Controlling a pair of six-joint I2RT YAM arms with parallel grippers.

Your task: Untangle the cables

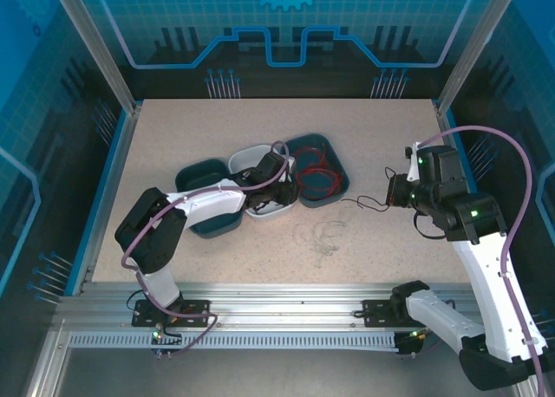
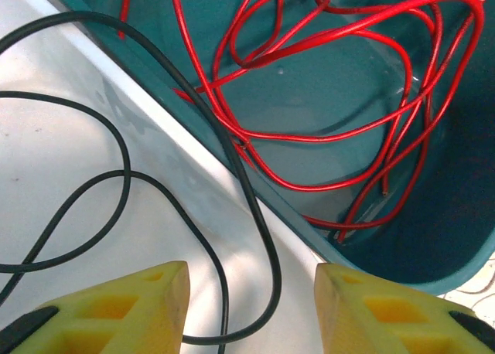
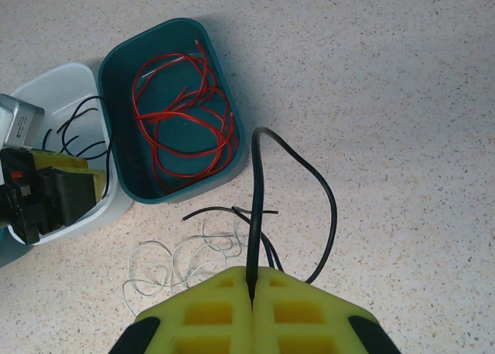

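Red cables [image 2: 325,99] lie coiled in a teal bin [image 1: 341,165], also seen from the right wrist as red cables [image 3: 186,122]. My left gripper [image 2: 251,319] hangs open over the white bin [image 1: 246,155], and a loose black cable [image 2: 116,176] loops on the bin floor between its fingers. My right gripper [image 3: 253,280] is shut on a black cable [image 3: 257,184] that arcs up and trails down to the table. In the top view the right gripper [image 1: 395,193] is right of the bins. Thin whitish cables [image 3: 178,261] lie tangled on the table, with part of the held black cable [image 3: 224,211] beside them.
A second teal bin [image 1: 198,172] stands left of the white one, partly under the left arm. The whitish cables [image 1: 323,237] lie in front of the bins. Blue-railed table edges [image 1: 104,198] and a metal frame bound the speckled tabletop [image 1: 364,128].
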